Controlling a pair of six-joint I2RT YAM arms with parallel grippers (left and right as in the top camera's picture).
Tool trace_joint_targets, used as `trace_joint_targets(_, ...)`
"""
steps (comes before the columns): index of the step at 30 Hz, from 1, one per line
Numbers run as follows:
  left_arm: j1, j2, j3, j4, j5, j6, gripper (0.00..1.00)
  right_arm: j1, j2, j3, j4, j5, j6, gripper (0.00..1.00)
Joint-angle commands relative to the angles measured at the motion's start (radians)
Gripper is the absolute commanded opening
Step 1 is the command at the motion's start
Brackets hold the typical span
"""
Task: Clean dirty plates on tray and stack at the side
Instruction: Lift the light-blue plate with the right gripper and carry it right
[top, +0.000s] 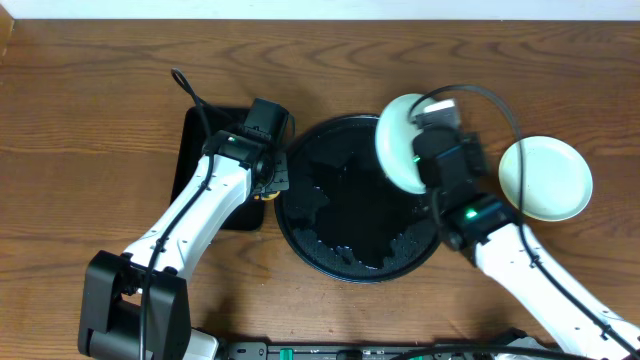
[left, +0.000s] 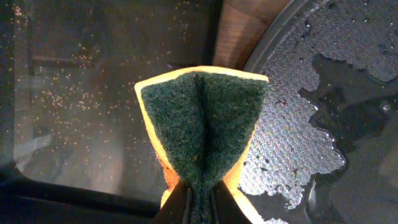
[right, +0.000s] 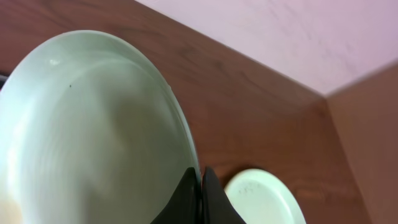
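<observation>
Overhead: large round glossy black tray (top: 305, 250), wet, sits centre. L gripper (left: 199, 202), clamped on yellow sponge w/ green scrub pad (left: 202, 124), hangs over gap btwn its left rim & small rectangular black tray (top: 200, 150). Pale round shallow plate (top: 545, 178) lies on wood table (top: 90, 110), right. Farther, R gripper (right: 200, 186) pinches rim of pale aqua round plate (top: 397, 140), tilted above tray's far-right edge.

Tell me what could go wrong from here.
The right gripper pinches the tilted aqua plate only at its rim; with water pooled on the tray, the rim may be slick and slip. Setting it down could knock the second plate already on the table.
</observation>
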Motion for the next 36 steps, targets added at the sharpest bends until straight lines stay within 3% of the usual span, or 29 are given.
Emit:
trace_joint_targets(1,0.002,-0.013,-0.008,0.000,-0.017,-0.002,0.08,-0.100,-0.013,0.022,-0.002,-0.048,0.071,0.01)
trace_joint_targets(21,0.002,-0.013,-0.008,0.003,-0.017,-0.002,0.08,-0.685,-0.012,0.022,-0.136,-0.245,0.285,0.01)
trace_joint_targets(36,0.002,-0.013,-0.008,0.002,-0.017,-0.002,0.08,-0.908,0.124,0.021,-0.103,-0.379,0.352,0.01)
